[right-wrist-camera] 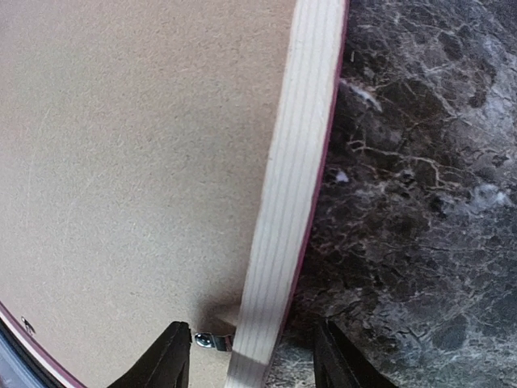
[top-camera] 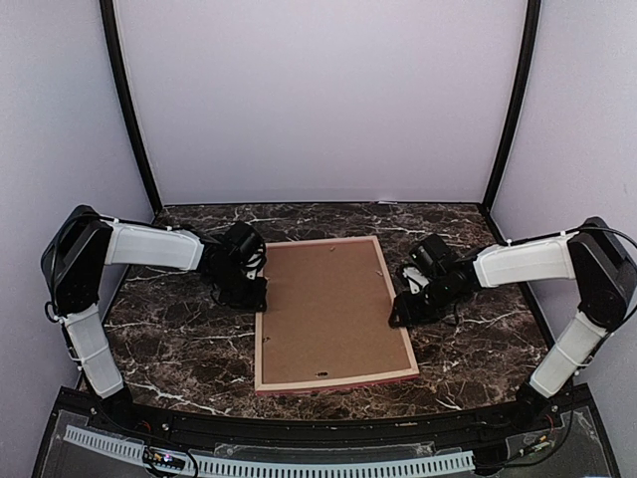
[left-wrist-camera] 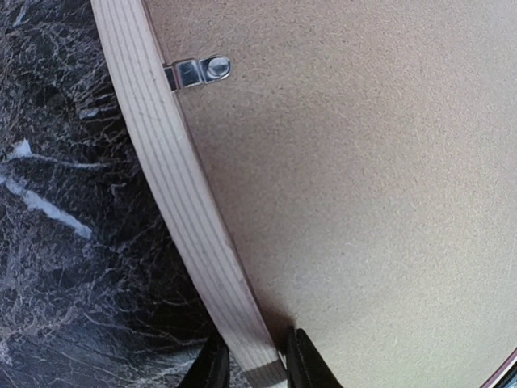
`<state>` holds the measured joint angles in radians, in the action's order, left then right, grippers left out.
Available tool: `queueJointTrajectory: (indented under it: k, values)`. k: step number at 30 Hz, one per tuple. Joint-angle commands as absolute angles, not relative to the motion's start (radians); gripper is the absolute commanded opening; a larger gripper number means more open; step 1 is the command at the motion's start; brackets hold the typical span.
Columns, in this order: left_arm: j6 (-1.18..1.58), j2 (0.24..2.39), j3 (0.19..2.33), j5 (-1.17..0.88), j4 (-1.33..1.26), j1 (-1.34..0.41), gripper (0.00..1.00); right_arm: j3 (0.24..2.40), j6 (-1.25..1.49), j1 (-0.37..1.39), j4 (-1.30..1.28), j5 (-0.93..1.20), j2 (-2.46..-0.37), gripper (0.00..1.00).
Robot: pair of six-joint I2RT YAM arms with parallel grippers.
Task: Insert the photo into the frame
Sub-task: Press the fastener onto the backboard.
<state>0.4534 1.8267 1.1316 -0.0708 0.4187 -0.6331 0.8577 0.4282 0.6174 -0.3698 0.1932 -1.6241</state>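
Note:
The frame (top-camera: pixel 336 381) lies face down in the middle of the marble table, pale wood up, with a pink edge showing. A brown hardboard backing (top-camera: pixel 328 309) fills it. The photo is hidden. My left gripper (top-camera: pixel 254 294) is at the frame's left rail (left-wrist-camera: pixel 174 186), and in the left wrist view it (left-wrist-camera: pixel 257 364) is partly open around that rail, one finger on each side. My right gripper (top-camera: pixel 400 314) is at the right rail (right-wrist-camera: pixel 295 186). In the right wrist view it (right-wrist-camera: pixel 252 356) stands open astride the rail, with a gap on both sides.
A metal clip (left-wrist-camera: pixel 198 71) holds the backing at the left rail, and another clip (right-wrist-camera: pixel 206 341) sits by the right rail beside my right inner finger. Dark marble tabletop (top-camera: pixel 189 344) surrounds the frame. Pale walls close off the back and sides.

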Motion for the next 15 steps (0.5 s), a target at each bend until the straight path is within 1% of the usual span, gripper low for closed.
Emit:
queueJointTrajectory:
  k: [1, 9, 12, 15]
  values:
    - [0.451, 1.813, 1.104, -0.073, 0.42, -0.638, 0.25, 0.843, 0.432, 0.612, -0.376, 0.128, -1.573, 0.55]
    - [0.423, 1.81, 1.097, -0.093, 0.416, -0.64, 0.25, 0.936, 0.416, 0.591, -0.358, 0.057, -1.64, 0.56]
    - [0.402, 1.809, 1.097, -0.097, 0.423, -0.647, 0.25, 1.001, 0.4, 0.572, -0.353, 0.044, -1.688, 0.62]
    - [0.39, 1.807, 1.095, -0.095, 0.428, -0.657, 0.24, 1.061, 0.378, 0.557, -0.348, 0.029, -1.746, 0.65]
